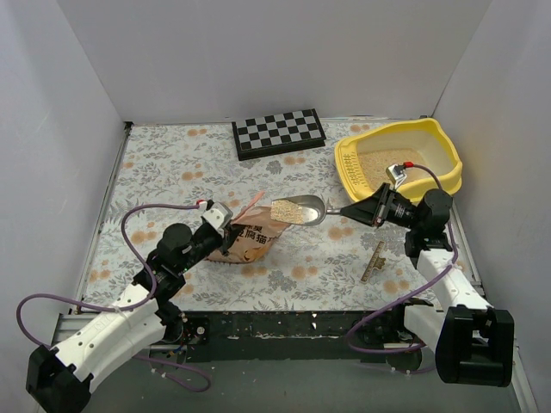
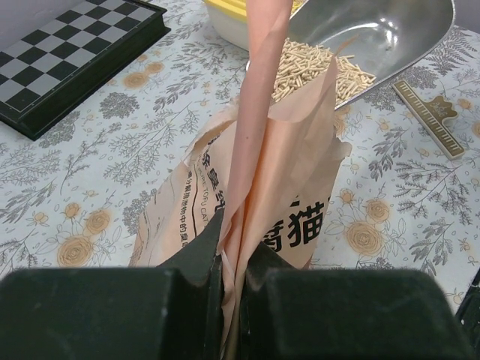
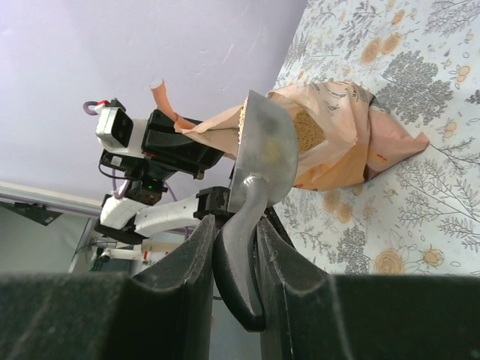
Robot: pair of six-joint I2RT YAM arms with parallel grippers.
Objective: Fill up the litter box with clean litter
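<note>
At mid-table, the left gripper (image 2: 234, 259) pinches the bag (image 2: 292, 195) upright so the right gripper (image 3: 234, 240), clamped on the scoop (image 1: 313, 209) handle, can carry clean litter (image 2: 300, 67) to the litter box (image 1: 351, 168), far right.

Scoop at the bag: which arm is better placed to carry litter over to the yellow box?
Right. The right gripper grips the scoop by its handle, and the litter box stands on the right; the left gripper is pinching the bag.

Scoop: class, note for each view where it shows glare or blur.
Top external: scoop small but sharp, with a faint sheen. Left wrist: bright glare spots inside its bowl. Right wrist: handle near the lens is soft and dark, bowl sharper.
</note>
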